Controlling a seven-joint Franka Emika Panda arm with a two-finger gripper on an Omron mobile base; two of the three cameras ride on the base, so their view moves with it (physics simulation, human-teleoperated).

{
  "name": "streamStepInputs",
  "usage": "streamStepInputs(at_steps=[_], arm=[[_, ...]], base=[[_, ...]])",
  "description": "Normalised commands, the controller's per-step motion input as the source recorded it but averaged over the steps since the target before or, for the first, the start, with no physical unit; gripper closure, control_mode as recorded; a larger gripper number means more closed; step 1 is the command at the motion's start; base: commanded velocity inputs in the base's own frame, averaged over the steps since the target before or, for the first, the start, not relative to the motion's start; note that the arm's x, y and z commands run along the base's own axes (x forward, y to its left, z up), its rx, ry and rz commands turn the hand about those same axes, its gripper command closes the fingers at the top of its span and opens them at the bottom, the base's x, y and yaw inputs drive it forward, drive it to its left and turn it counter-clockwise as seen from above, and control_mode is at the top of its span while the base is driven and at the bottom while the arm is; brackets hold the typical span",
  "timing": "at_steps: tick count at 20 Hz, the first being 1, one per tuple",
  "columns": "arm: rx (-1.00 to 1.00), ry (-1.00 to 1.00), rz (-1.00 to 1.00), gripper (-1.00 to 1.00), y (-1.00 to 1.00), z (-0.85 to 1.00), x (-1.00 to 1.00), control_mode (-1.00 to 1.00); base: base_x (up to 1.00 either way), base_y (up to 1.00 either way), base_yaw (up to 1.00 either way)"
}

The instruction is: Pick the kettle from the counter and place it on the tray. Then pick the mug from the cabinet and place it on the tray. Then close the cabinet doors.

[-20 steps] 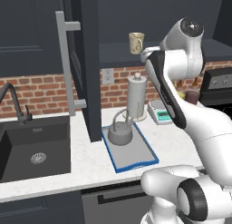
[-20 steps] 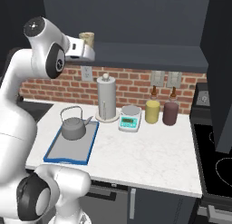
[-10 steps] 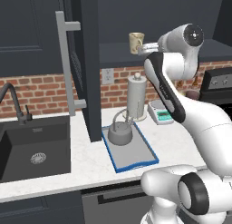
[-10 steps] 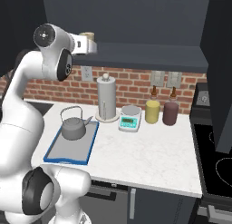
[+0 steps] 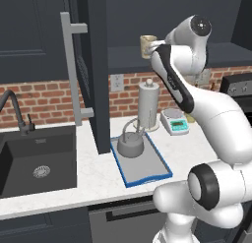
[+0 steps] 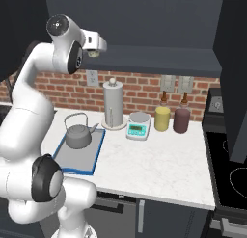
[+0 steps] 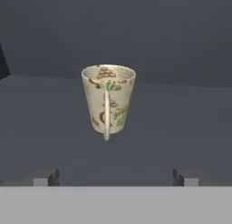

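Claw (image 7: 116, 177) spread wide, holding nothing, raised to cabinet (image 5: 162, 57) shelf level. One mug (image 7: 108, 99) just beyond fingertips (image 7: 44, 177), centred between them, untouched: cream, tapered, mottled brown-green pattern, thin handle facing claw, upright on dark matte shelf. Below on counter (image 6: 144, 157), veined white marble: one flat grey tray (image 5: 147, 163), blue rim, one squat grey metal kettle (image 5: 130, 145) with arched loop handle on its far end. Right of tray: one tall grey cylinder (image 6: 113, 105), one scale (image 6: 138, 126), two bottles, yellow (image 6: 162, 118) and maroon (image 6: 181, 119). Two cabinet doors (image 5: 93, 70) open, silver bar handle (image 5: 71, 72).
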Motion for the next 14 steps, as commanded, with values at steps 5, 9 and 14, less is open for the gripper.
streamStepInputs(at_steps=[5, 9, 14], arm=[[0.0, 0.03, 0.01, -1.0, 0.22, -0.04, 0.34, -1.0], [-0.02, 0.0, 0.0, -1.0, 0.15, -0.2, 0.27, -1.0], [-0.12, 0.0, 0.0, -1.0, 0.02, -0.2, 0.27, -1.0]], base=[[0.0, 0.0, 0.0], [0.0, 0.0, 0.0], [0.0, 0.0, 0.0]])
